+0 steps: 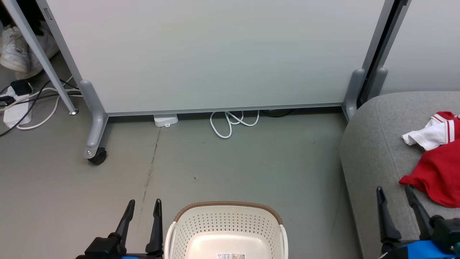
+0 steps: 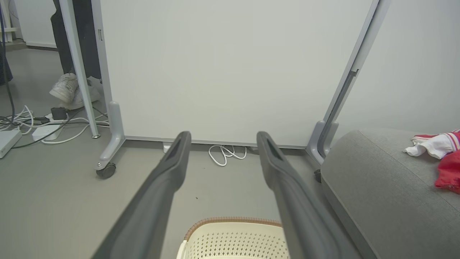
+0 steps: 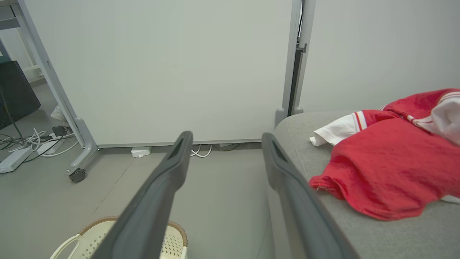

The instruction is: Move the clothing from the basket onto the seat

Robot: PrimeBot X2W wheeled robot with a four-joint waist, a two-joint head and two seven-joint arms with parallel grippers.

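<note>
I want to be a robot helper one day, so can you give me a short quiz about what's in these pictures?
1. True or false: the red clothing lies on the grey seat.
2. The basket stands: A on the seat, B on the floor, C on a table.
3. Fill in: the left gripper and right gripper both have jaws that are ____.
Key: 1 true; 2 B; 3 open.

Head downward; wrists forward, sharing basket (image 1: 230, 203)
</note>
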